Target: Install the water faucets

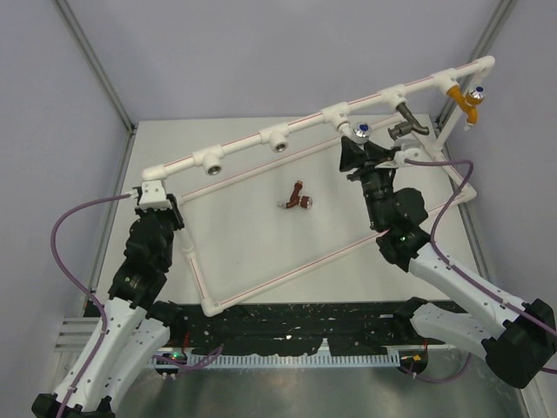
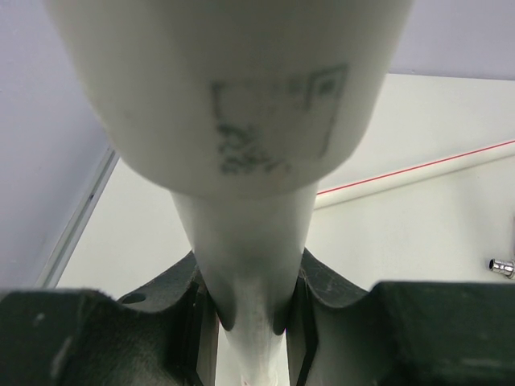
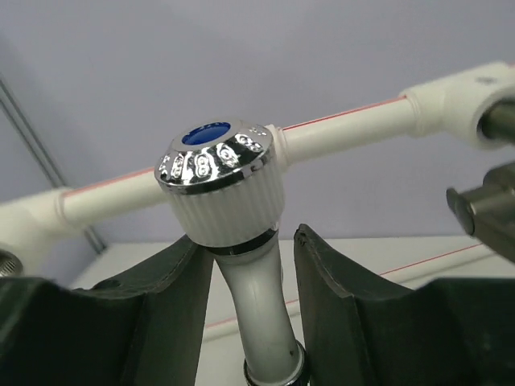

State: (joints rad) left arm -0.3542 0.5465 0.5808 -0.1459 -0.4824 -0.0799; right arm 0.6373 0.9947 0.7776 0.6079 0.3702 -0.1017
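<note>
The white faucet with the blue-and-silver knob (image 1: pixel 360 131) stands at the third tee of the white pipe frame (image 1: pixel 245 141). In the right wrist view its knob (image 3: pixel 221 181) rises above my fingers. My right gripper (image 1: pixel 367 155) is open with a jaw on each side of the faucet's neck (image 3: pixel 251 237); the left jaw touches it and the right jaw stands apart. The reddish-brown faucet (image 1: pixel 298 198) lies loose on the table inside the frame. My left gripper (image 1: pixel 155 198) is shut on the frame's white pipe (image 2: pixel 241 265) just below its left corner elbow (image 2: pixel 233 96).
A yellow faucet (image 1: pixel 470 100) hangs at the top pipe's far right end, and a dark grey one (image 1: pixel 407 127) hangs at the tee just right of my right gripper. Two open tee sockets (image 1: pixel 211 159) (image 1: pixel 278 141) sit on the left half. Grey enclosure walls stand close around the table.
</note>
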